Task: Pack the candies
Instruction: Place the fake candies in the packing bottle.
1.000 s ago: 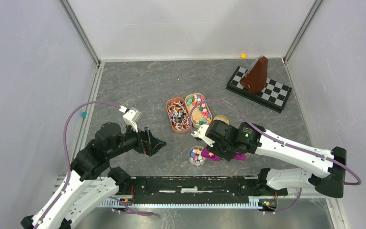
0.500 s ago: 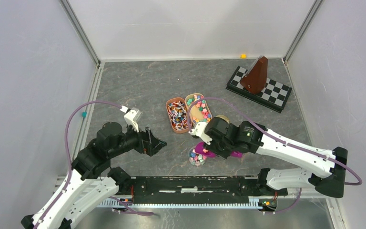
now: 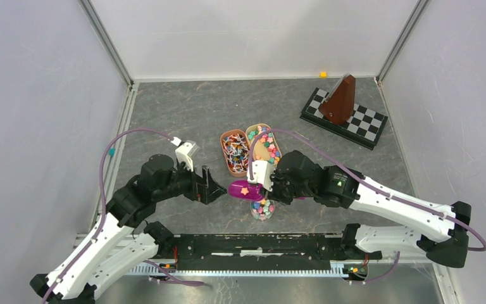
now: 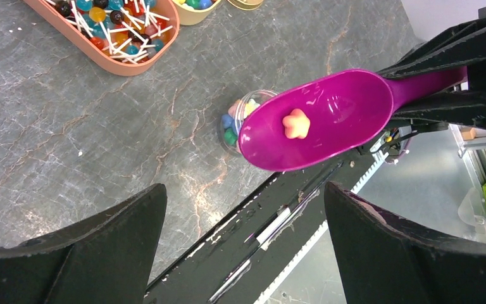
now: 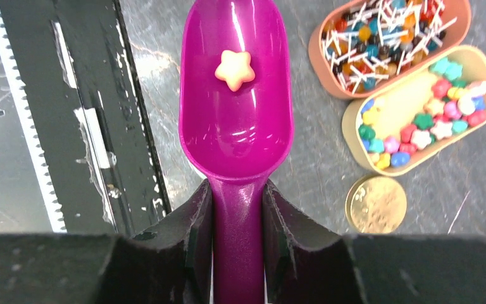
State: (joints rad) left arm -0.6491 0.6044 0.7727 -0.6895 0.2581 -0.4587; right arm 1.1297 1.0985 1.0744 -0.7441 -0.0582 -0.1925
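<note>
Right wrist: star candy (image 5: 235, 69) in scoop (image 5: 237, 130)

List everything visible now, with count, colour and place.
jar: one, clear, near edge, mixed candies inside
scoop: one, magenta, in the air by the jar
star candy: one, orange, in the scoop
tan tray: one, centre, many mixed star candies
orange-brown tray: one, beside the tan tray, stick sweets
lid: one, gold, by the tan tray
chessboard: one, black-white, far right
metronome: one, brown, on chessboard
left gripper: black, open, empty
right gripper: black, shut on scoop
</note>
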